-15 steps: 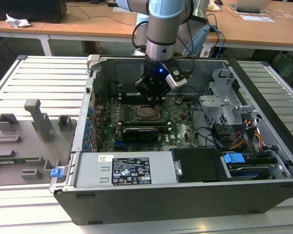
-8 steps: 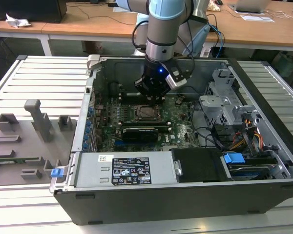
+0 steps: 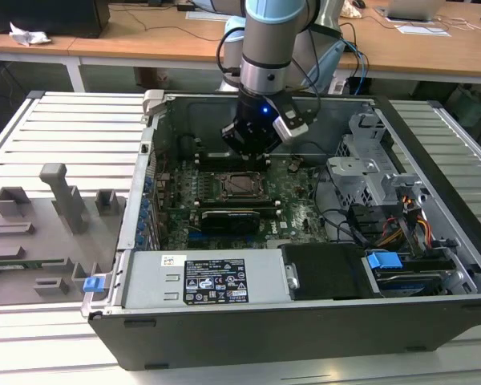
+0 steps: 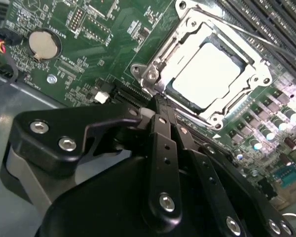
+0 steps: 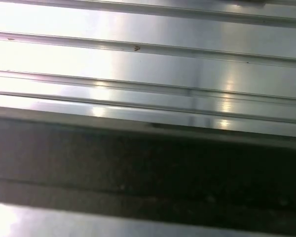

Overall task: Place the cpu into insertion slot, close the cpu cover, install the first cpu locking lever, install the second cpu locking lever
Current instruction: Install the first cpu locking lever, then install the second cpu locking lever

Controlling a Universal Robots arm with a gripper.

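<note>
Now, tool (image 4: 158,106) fingers pressed together, empty, just beside cpu cover (image 4: 160,61), cover closed over cpu (image 4: 204,74).

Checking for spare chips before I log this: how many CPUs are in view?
1. The cpu lies in the insertion slot, framed by the cpu cover, close to the gripper. Others may be hidden behind the arm.

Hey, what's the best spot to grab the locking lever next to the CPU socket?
Probably the thin wire locking lever by the cpu cover, from above: it sticks out from the frame as a free rod, over the memory slots.
</note>
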